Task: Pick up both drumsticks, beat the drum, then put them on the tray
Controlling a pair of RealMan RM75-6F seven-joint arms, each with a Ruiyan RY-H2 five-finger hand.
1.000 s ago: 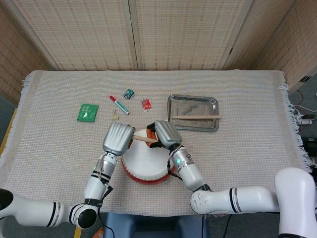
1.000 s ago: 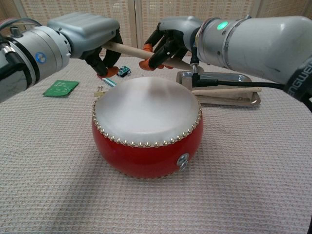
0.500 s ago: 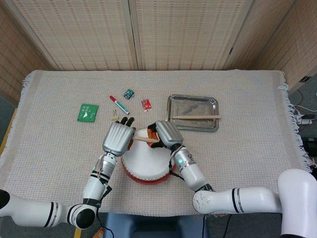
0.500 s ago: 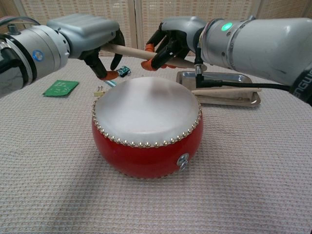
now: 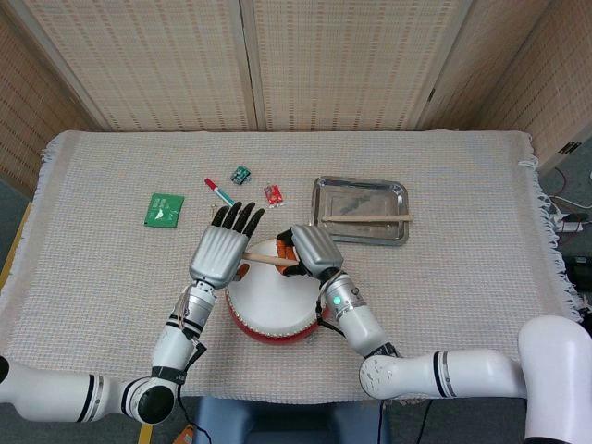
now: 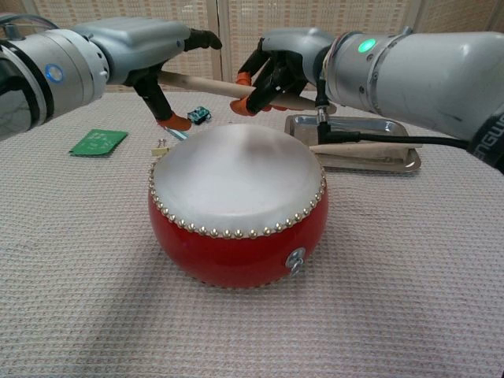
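The red drum (image 5: 274,307) with its white skin (image 6: 236,169) stands at the table's near middle. Above its far edge my right hand (image 5: 311,250) grips one wooden drumstick (image 5: 267,260), which runs leftward under my left hand (image 5: 222,250). In the chest view the left hand (image 6: 146,43) has its fingers stretched out and apart over the drumstick (image 6: 206,83), not wrapped round it, while the right hand (image 6: 277,67) holds the stick. A second drumstick (image 5: 367,218) lies across the metal tray (image 5: 361,182) at the back right, also seen in the chest view as drumstick (image 6: 370,146) on tray (image 6: 409,164).
Behind the drum on the woven cloth lie a green card (image 5: 164,209), a red and white marker (image 5: 222,196), a small teal item (image 5: 240,174) and a small red item (image 5: 273,193). A small brass clip (image 6: 161,146) sits by the drum's left.
My left hand's fingers have uncurled from the drumstick and now stretch out apart. The right hand keeps its grip and has barely moved.
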